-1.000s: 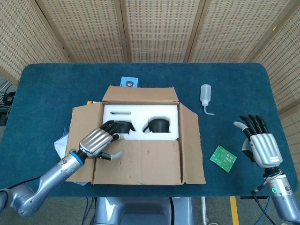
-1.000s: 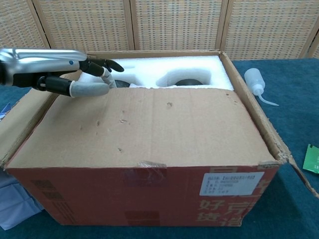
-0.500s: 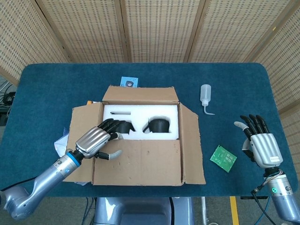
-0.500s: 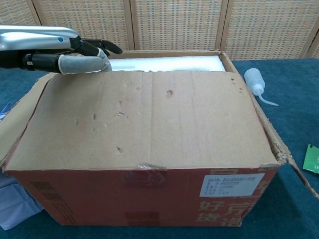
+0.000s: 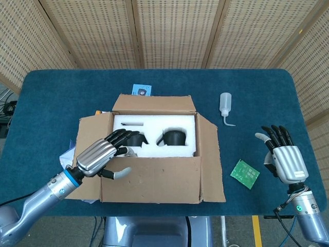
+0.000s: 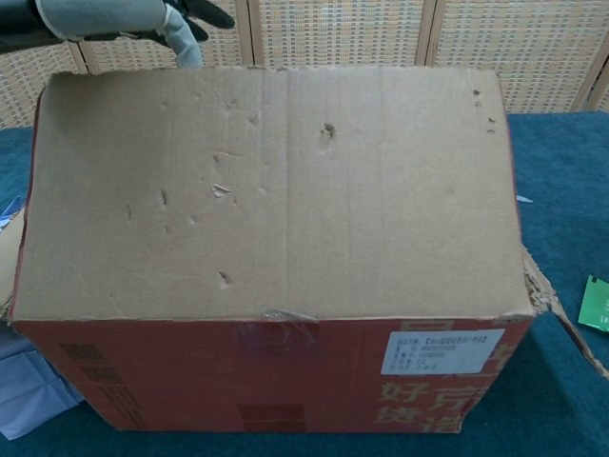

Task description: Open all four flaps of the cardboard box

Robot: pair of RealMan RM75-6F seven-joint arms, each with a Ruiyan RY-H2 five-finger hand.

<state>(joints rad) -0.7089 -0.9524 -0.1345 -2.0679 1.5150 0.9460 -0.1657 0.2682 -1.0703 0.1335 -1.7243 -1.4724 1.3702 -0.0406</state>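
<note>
Presently:
Box print: cardboard box (image 6: pixel 276 381) bore tan Chinese characters and a white label, unreadable.
Near flap (image 6: pixel 276 186): raised, blocking chest view.
Left robot hand (image 5: pixel 100 154): gripped its edge.
Right robot hand (image 5: pixel 284 157): spread, empty.
Desk (image 5: pixel 257 103): squeeze bottle (image 5: pixel 225 106), green circuit board (image 5: pixel 244 174).

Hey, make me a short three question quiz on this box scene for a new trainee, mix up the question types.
1. True or false: the left hand is at the near flap of the cardboard box.
2. What lies nearest the right hand? A) squeeze bottle B) green circuit board C) blue card
3. Fill in: the dark items in the box sit in white ____.

Key: 1 true; 2 B; 3 foam
</note>
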